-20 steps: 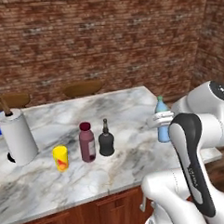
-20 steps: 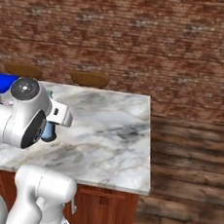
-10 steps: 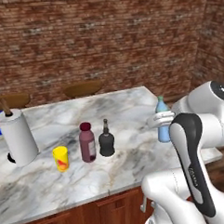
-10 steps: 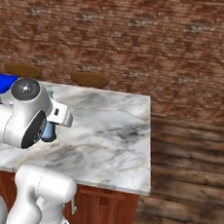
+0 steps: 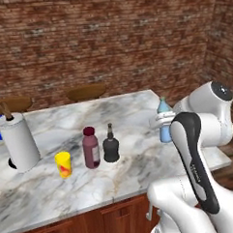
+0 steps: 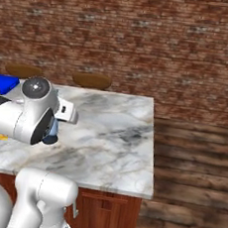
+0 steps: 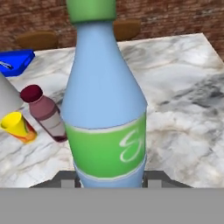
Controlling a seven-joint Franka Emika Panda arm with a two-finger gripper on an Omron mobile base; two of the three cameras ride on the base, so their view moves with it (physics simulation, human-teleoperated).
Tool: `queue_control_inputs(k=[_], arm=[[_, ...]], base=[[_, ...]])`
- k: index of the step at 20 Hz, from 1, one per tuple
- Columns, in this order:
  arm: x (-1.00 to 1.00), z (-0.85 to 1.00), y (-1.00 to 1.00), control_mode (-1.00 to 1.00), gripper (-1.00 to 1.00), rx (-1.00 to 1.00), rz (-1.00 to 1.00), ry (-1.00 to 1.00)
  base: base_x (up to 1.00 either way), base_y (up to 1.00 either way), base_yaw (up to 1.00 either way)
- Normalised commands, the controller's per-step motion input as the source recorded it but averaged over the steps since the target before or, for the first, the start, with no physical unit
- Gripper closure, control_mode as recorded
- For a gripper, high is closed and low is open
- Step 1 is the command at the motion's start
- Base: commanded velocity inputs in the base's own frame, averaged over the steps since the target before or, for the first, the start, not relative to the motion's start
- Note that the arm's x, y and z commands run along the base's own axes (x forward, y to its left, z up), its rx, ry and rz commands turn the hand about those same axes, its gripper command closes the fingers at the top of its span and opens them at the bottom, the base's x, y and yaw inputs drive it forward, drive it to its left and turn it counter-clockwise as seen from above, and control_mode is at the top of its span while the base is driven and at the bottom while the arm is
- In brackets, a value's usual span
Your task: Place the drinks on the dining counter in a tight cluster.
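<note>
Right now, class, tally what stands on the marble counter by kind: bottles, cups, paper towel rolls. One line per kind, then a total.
Bottles: 2 (maroon, black)
Cups: 1 (yellow)
Paper towel rolls: 1
Total: 4

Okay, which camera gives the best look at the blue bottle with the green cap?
The hand view: the blue bottle is close up, with its green cap and green label clear. The left base view shows it small, held above the dining counter, partly behind the arm. In the right base view only a blue sliver shows behind the arm.
</note>
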Motion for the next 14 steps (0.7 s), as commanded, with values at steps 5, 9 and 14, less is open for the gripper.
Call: queue_control_inputs(k=[5,9,14], arm=[[1.00,0.00,0.00,-1.00,1.00,0.00,0.17,0.01],[0.89,-0.19,0.03,-1.00,1.00,0.00,0.25,-0.06],[0.58,-0.14,0.02,-1.00,1.00,0.05,0.28,-0.19]], base=[[0.00,0.00,0.00],[0.00,0.00,0.00],[0.00,0.00,0.00]])
